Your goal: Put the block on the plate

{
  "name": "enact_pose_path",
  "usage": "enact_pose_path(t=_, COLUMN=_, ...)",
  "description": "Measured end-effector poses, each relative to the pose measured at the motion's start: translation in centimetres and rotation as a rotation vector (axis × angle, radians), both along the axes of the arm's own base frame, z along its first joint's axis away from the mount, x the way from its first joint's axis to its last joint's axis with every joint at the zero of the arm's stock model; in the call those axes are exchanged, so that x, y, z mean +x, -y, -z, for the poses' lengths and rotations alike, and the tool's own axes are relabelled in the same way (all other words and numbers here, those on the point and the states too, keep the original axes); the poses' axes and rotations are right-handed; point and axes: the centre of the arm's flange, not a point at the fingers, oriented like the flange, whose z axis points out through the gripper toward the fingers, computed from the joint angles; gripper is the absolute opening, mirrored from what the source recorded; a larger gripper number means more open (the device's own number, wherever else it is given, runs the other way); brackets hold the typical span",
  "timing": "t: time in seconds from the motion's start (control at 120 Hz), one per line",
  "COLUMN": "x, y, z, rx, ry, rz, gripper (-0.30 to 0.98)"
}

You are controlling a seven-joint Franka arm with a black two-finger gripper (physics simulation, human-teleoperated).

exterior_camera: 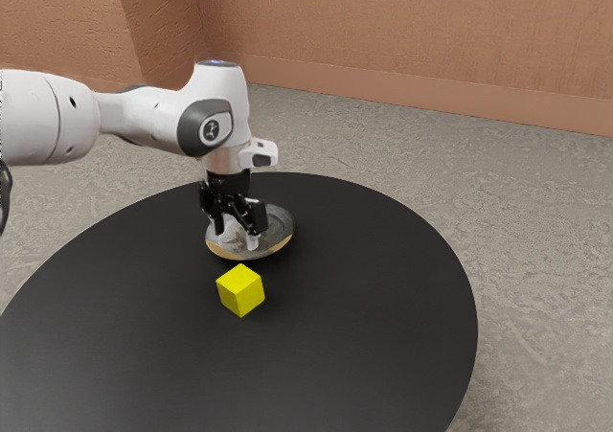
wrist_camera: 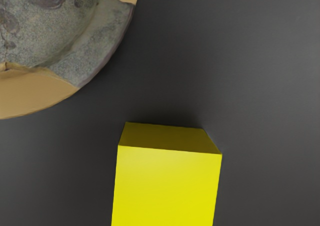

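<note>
Yellow block (exterior_camera: 240, 290) sits on the dark round table (exterior_camera: 383, 307), near the plate (exterior_camera: 279, 227). My gripper (exterior_camera: 237, 234) has its jaws apart, nothing held. I judge the block light and rigid, hardly fragile; smooth faces could slip if pinched on a corner. I'd grip two opposite upright sides, mid-height. Plate: round, raised rim, mottled grey, stone-like, tan patches.

The arm (exterior_camera: 153, 116) reaches out, jaws parted and pointing down.
</note>
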Motion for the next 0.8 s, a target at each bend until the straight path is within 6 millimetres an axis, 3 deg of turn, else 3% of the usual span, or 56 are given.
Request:
enact_pose_path(t=0.392, x=0.0, y=0.2, z=6.1, rx=-0.025, ry=-0.024, rz=0.022, gripper=0.69)
enact_pose_path(t=0.8, x=-1.2, y=0.6, z=7.7, rx=-0.043, ry=-0.026, rz=0.030, gripper=0.69)
